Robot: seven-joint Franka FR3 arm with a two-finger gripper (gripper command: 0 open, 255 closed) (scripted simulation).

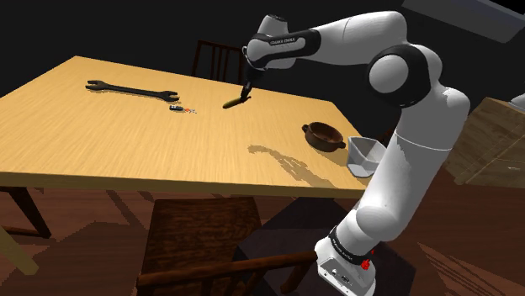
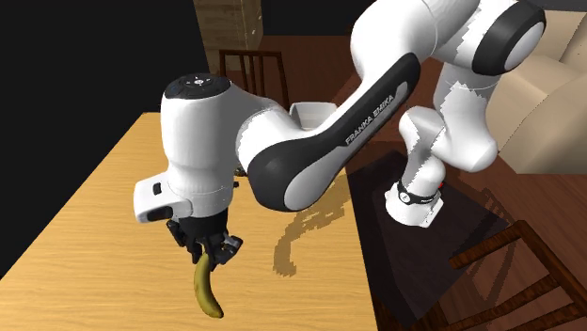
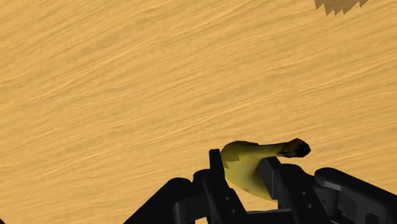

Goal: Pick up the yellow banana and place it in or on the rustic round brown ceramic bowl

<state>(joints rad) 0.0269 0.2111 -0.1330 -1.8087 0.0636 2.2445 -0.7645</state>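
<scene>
Banana (image 3: 251,167) held in gripper (image 3: 243,164) abv table (image 3: 127,76).

banana (image 3: 249,170) partly hidden by tool (image 3: 243,158), small item (image 1: 175,109) beside wrench (image 1: 133,89) too small to identify

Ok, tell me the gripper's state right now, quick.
Gripper: shut on the banana, which hangs from it above the table.
</scene>
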